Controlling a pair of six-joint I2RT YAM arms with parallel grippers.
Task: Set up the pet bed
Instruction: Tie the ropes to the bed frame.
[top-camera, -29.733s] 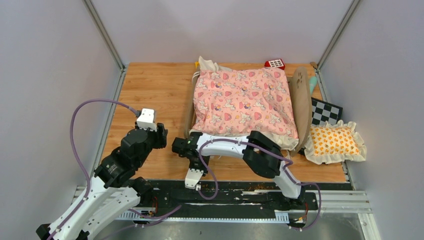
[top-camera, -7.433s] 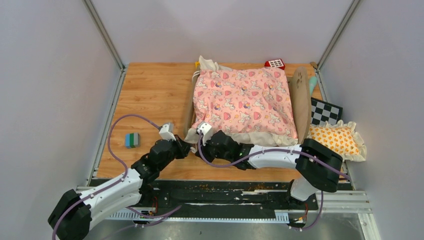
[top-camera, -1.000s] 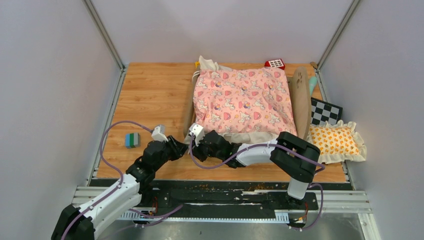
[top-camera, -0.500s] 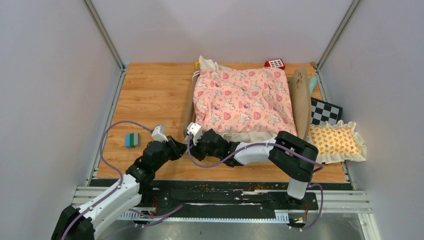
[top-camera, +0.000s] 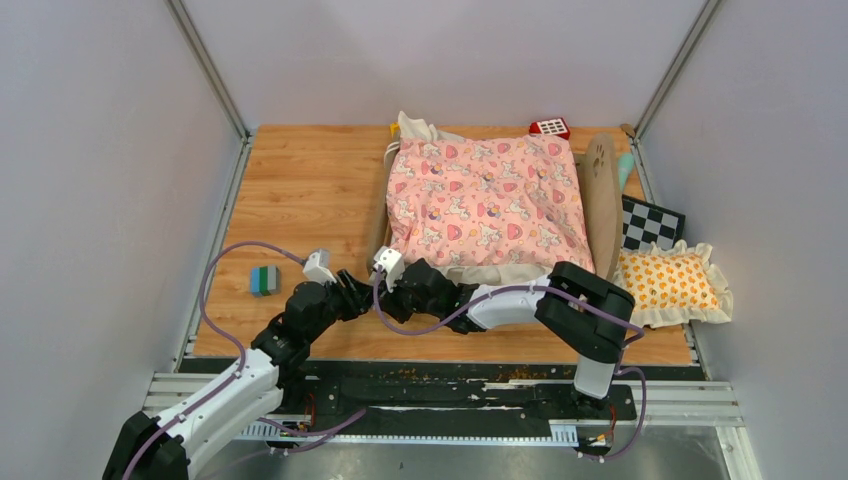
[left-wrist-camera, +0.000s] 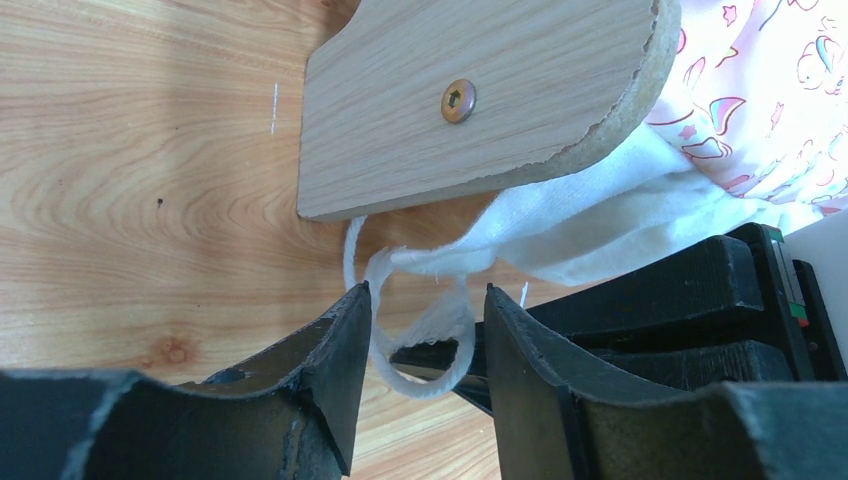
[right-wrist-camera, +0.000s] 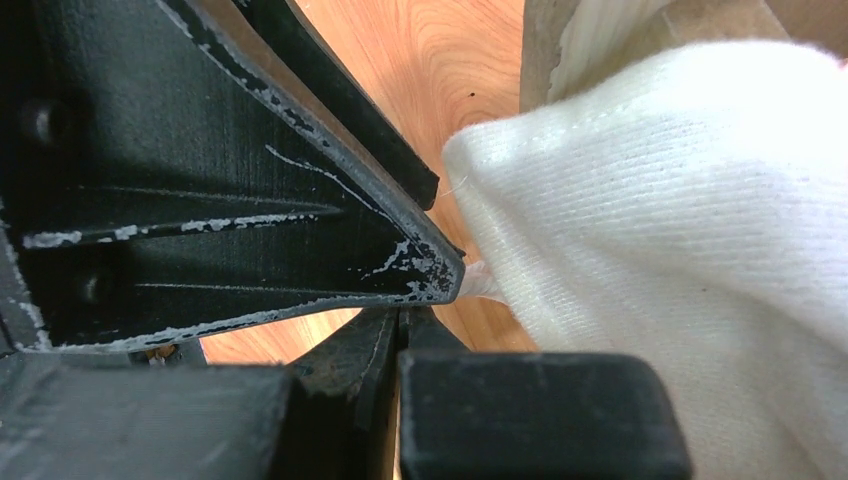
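My right claw (right-wrist-camera: 445, 298), pinching the white fabric tie (left-wrist-camera: 430, 262), has edged left off the near corner of the small light-wood pet bed (top-camera: 600, 190) on the counter (top-camera: 300, 180), feeding it into my parted left claw (left-wrist-camera: 425, 300), so a handover looks close.

Top external: we look steeply down from above and behind the arm bases (top-camera: 595, 380), taking in the whole surface (top-camera: 300, 180) and pet bed (top-camera: 485, 200). Left wrist: low, very near, we face the bed's wooden corner (left-wrist-camera: 400, 130) past our jaws. Right wrist: even nearer, against white fabric (right-wrist-camera: 680, 220). All three share the bed's near-left corner.
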